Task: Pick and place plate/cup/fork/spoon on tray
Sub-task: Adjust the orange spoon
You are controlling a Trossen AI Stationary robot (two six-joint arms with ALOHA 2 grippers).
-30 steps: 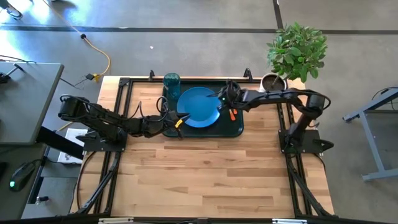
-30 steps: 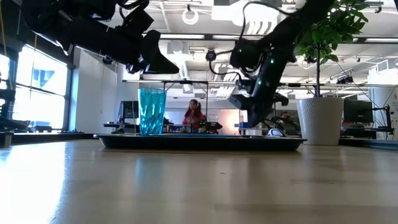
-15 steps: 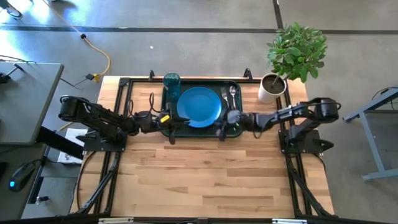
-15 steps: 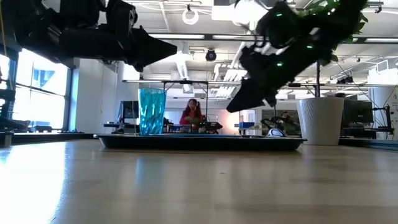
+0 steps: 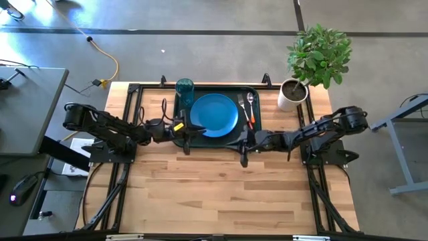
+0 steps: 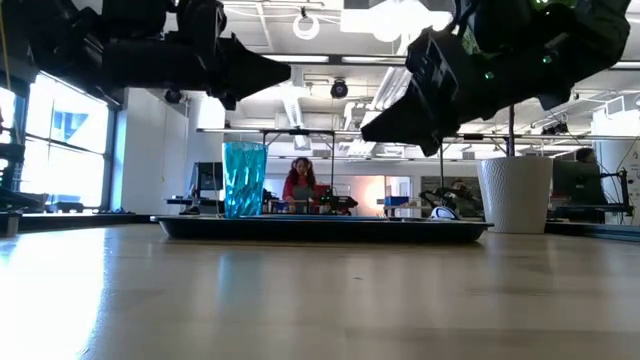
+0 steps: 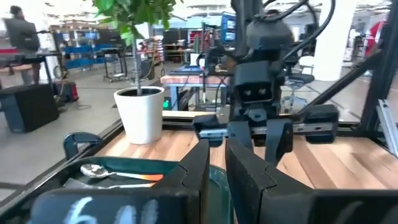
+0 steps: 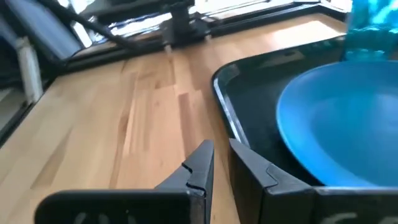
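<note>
Right gripper [image 5: 242, 152]: hung over bare wood just off the tray's near edge, fingers nearly closed, grasping nothing.
Left gripper [image 5: 189, 134]: sat at the tray's left near corner, fingers drawn close together, empty.
Tray [image 5: 251, 140]: lay beneath the left gripper and just beyond the right one.
Plate [image 5: 214, 114]: rested on the tray between the two grippers.
Fork [image 5: 243, 109] and spoon [image 5: 251, 105]: lay side by side past the right gripper, right of the plate.
Cup [image 5: 184, 90]: stood upright in the far left corner, beyond the left gripper.

Bright, even overhead light; pale wooden table [image 5: 227, 181] sheens. Low view backlit: ceiling lamps glare, arms silhouetted. Right wrist view soft, round bright-blue plate [image 8: 348, 124] blurred.
</note>
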